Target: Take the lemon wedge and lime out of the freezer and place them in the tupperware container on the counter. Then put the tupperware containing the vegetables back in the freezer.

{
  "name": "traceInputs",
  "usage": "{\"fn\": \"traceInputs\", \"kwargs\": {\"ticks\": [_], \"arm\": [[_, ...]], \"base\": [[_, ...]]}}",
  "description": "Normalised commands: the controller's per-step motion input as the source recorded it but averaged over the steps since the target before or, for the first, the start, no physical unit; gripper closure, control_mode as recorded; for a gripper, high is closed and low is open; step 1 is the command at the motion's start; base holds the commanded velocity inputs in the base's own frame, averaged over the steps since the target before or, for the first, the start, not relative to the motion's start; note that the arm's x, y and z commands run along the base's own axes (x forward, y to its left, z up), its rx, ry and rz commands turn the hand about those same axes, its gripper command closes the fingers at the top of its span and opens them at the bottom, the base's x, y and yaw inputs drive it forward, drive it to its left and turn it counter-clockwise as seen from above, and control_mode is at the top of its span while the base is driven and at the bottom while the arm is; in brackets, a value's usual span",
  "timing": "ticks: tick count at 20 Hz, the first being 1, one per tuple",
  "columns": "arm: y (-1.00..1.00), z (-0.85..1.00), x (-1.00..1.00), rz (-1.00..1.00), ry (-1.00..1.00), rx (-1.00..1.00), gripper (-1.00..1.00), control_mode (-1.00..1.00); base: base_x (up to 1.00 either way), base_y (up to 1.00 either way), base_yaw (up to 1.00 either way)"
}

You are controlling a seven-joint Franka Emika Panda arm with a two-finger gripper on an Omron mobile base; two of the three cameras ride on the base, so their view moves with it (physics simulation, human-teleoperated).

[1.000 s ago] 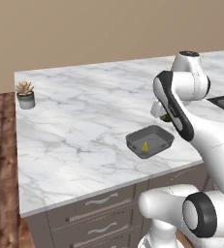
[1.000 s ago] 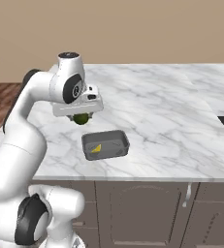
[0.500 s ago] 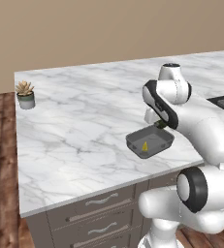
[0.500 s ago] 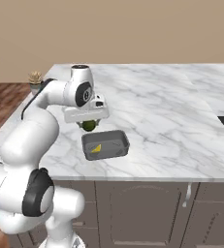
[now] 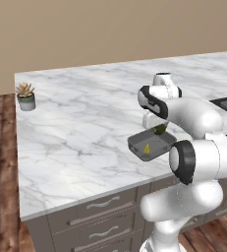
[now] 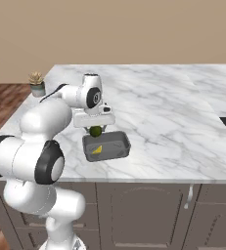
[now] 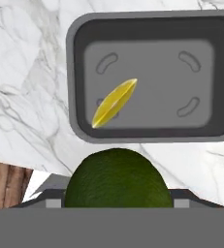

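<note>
Marbled white-and-grey counter [image 5: 75, 128] runs wide under a plain tan wall, grey drawers with curved metal handles [image 5: 102, 203] below its front edge. A small grey pot with a succulent [image 5: 26, 97] stands at the far left corner, well apart from the work.

Change over the last second: the white arm has swung its hand down and in toward the small see-through dark grey plastic tub [image 6: 115, 144], which sits near the front edge of the counter. A second ago the hand hung higher, off to the tub's side; now the two-finger gripper [image 6: 95, 128] hovers just above the tub's rim on the arm's side. The tub itself has not moved on the counter.

Gripper state: fingers closed on the small dark green lime [image 7: 117, 178], held fairly wide around the fruit. The hand view looks past the lime straight down at the tub.

Tiny bright yellow lemon wedge [image 7: 114, 102] already lies on the tub floor, toward one end.

Judgement: first fruit is delivered, second is nearly over the opening. The lime appears above the rim rather than the middle; a short move further over the tub seems needed before release. Returning the tub to the freezer is not yet begun.
</note>
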Motion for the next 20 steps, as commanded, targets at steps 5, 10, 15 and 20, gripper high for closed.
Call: {"fn": "traceInputs", "kwargs": {"ticks": [5,10,15,20], "arm": [[-0.12,-0.41,0.29,0.0,-0.02,0.01,1.0,-1.0],[-0.24,-0.41,0.38,0.01,-0.02,0.05,1.0,-1.0],[-0.09,-0.36,0.33,0.02,-0.06,0.01,1.0,-1.0],[-0.04,-0.28,0.27,0.01,0.0,0.01,1.0,-1.0]], "base": [[0.0,0.0,0.0],[0.0,0.0,0.0],[0.0,0.0,0.0],[0.0,0.0,0.0]]}}
